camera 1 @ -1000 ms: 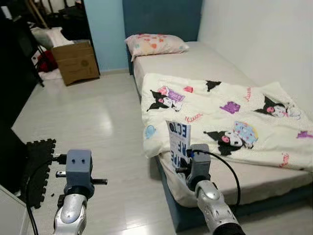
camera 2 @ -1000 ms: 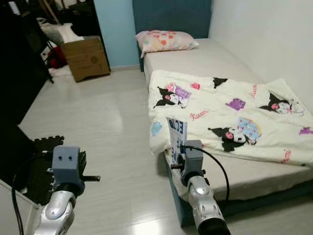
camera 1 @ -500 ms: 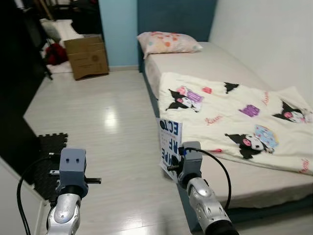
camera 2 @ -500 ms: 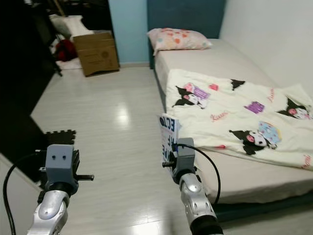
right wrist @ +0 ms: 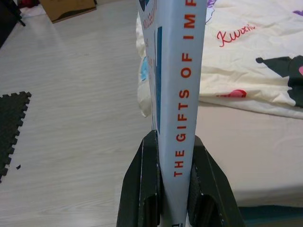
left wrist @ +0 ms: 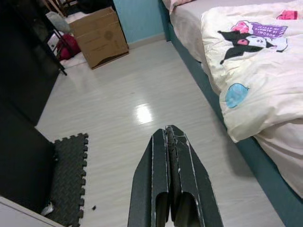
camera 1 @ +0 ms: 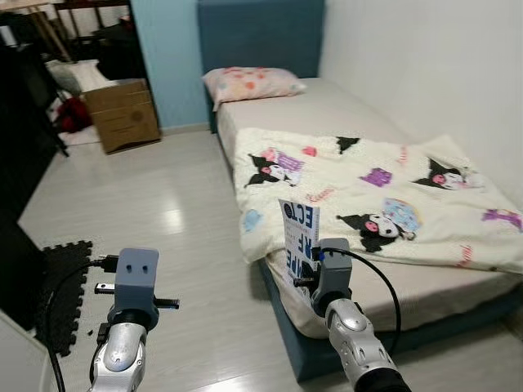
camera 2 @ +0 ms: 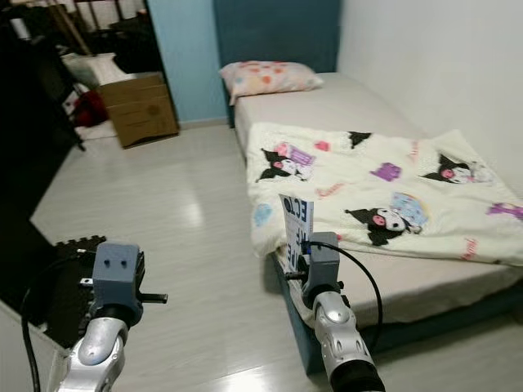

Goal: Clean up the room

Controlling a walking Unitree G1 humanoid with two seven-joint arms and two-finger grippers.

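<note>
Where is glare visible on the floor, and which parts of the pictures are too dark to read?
Left eye view: a ceiling light glares on the pale floor; the dark furniture at the robot's left is black, without detail. Left wrist view: the same glare, beyond the shut left end effector. Right wrist view: the book spine is sharp.

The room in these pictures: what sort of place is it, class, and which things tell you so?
Most likely a bedroom in a home. A bed with a pillow and a cartoon-print blanket stands against the wall, and a cardboard box sits on the floor. The right gripper holds a book.
</note>
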